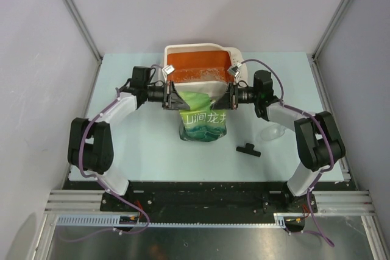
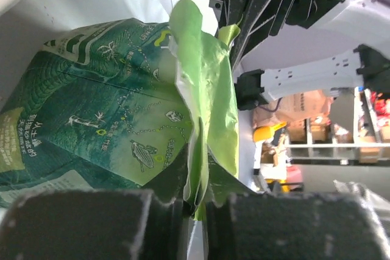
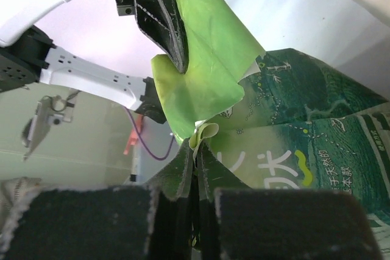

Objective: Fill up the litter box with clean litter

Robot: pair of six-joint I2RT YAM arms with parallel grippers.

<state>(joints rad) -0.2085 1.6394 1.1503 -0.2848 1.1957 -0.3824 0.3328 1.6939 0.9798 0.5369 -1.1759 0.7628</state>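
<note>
The litter box point(image 1: 192, 47) stands at the back middle of the table, orange inside with a cream rim. A thin band of pale clean litter point(image 1: 198, 80) lies along its near inside edge. Just in front of it hangs a green pouch point(image 1: 204, 120) with white characters, held up by its top corners. My left gripper point(image 1: 175, 95) is shut on the pouch's left top edge, and its jaws point(image 2: 196, 208) pinch the folded green film of the pouch point(image 2: 122, 120). My right gripper point(image 1: 224, 97) is shut on the right top edge, where its jaws point(image 3: 196, 175) clamp the pouch point(image 3: 304, 120).
A small black T-shaped piece point(image 1: 248, 148) lies on the table to the right of the pouch. A clear plastic scoop point(image 1: 272, 132) sits near the right arm. The pale walls of the enclosure close in the table on both sides.
</note>
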